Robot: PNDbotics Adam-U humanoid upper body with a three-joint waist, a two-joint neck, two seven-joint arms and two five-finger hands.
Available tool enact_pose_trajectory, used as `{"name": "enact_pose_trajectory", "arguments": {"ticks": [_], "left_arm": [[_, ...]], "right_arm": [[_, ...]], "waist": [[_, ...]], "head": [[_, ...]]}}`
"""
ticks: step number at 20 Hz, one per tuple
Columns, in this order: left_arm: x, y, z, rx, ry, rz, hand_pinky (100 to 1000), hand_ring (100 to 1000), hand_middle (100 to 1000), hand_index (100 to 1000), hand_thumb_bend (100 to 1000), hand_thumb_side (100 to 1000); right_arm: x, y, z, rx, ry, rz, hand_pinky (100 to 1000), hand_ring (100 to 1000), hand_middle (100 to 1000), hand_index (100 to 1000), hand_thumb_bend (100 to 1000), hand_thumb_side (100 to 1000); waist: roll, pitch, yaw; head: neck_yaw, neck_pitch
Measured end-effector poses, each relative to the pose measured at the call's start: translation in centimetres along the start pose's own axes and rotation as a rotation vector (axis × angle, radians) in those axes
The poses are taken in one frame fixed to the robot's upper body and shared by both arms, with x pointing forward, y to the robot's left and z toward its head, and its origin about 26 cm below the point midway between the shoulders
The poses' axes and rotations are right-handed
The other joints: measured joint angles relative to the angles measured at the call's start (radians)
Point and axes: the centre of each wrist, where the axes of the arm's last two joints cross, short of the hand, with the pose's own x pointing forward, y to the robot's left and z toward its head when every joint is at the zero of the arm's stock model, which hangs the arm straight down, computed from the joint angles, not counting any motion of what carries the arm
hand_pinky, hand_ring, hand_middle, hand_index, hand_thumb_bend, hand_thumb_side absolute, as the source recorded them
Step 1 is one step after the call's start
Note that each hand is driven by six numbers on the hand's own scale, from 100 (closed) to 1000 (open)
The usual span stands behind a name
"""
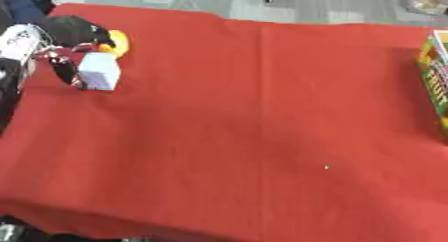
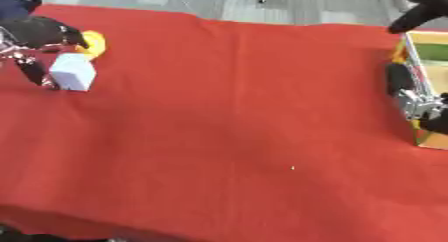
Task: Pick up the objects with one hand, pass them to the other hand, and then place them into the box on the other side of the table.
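Note:
A white box (image 1: 99, 71) is at the table's far left, with a yellow object (image 1: 117, 42) just behind it. My left hand (image 1: 70, 33) comes in from the left edge and is at the white box. One finger (image 1: 63, 68) runs down the box's left side and the rest of the hand reaches past it to the yellow object. I cannot tell whether the white box touches the cloth. At the right edge stands the green and yellow box (image 2: 427, 61). My right hand (image 2: 416, 105) hangs blurred at that box's left wall, its arm (image 2: 423, 8) entering from the upper right corner.
A red cloth (image 1: 245, 126) covers the whole table, with its front edge low in the view. Grey floor lies beyond the far edge. Dark shapes sit off the table's left side.

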Motion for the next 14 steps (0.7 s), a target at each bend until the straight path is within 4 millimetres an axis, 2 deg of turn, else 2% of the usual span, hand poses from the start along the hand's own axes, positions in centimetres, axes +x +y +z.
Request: {"name": "enact_pose_trajectory", "arguments": {"ticks": [3, 4, 5, 7, 14], "left_arm": [[-0.1, -0.7, -0.1, 0.004, 0.013, 0.054, 803, 736, 714, 809, 448, 144], [-0.1, -1.0, -0.1, 0.007, 0.013, 0.077, 803, 736, 714, 809, 448, 144], [-0.2, -1.1, -0.1, 0.012, 0.014, 0.096, 789, 688, 650, 766, 386, 146], [-0.2, -1.2, 0.0, 0.023, 0.012, 0.129, 774, 631, 580, 715, 331, 144], [-0.5, 0.6, 0.4, 0.056, -0.021, 0.209, 758, 574, 502, 636, 320, 150]], "right_arm": [[0.0, 0.1, 0.0, 0.001, 0.001, -0.005, 815, 630, 618, 968, 100, 227], [0.0, 0.1, 0.0, 0.002, 0.002, -0.005, 815, 630, 618, 968, 100, 227], [0.0, 0.1, 0.0, 0.003, 0.002, -0.005, 815, 629, 618, 968, 100, 227], [0.0, 0.1, 0.0, 0.004, 0.005, -0.005, 815, 628, 618, 967, 100, 229], [0.0, 0.2, 0.2, 0.014, 0.014, -0.014, 815, 627, 617, 966, 100, 232]], "waist": [[-0.001, 0.0, -0.001], [-0.001, 0.0, -0.001], [-0.003, 0.0, -0.001], [-0.004, 0.0, -0.002], [-0.004, 0.001, -0.001]], "head": [[0.0, 0.0], [0.0, 0.0], [0.0, 0.0], [0.0, 0.0], [-0.002, 0.0]]}}
